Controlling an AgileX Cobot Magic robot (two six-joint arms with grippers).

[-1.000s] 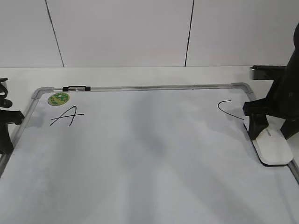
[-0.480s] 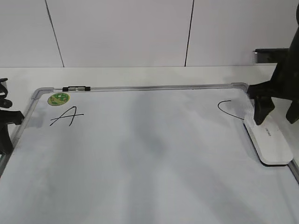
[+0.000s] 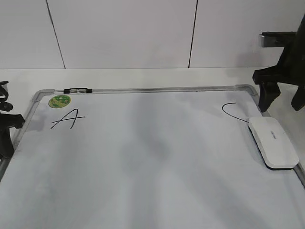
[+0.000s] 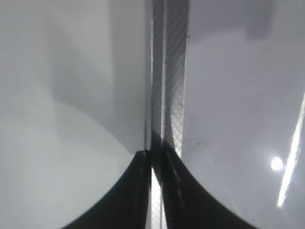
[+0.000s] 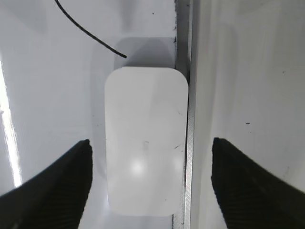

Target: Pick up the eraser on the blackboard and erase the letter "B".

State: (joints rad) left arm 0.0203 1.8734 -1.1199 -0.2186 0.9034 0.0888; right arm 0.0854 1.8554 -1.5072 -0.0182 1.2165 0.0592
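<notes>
Lying flat at the right edge of the big white dry-erase blackboard with the silver-grey metal frame [image 3: 143, 89], the white oblong plastic eraser with rounded corners [image 3: 273, 142] is seen with nothing holding it. A second ago it was between the open black fingers of the right gripper [image 3: 283, 99]; now that gripper has been lifted up and away, and its fingers are spread wide, with the eraser seen between them from above in the right wrist view [image 5: 146, 141]. No letter "B" can be found on the board. Only a thin black marker "A" [image 3: 67, 118] near the round green sticker [image 3: 59, 100] and a curved black "C" line [image 3: 232, 111] just beside the eraser are left. So the wiping is judged to be done, and the eraser has been put back down. The left gripper [image 4: 153, 191] is kept low over the left frame rail, with its fingers pressed close together and nothing pinched
</notes>
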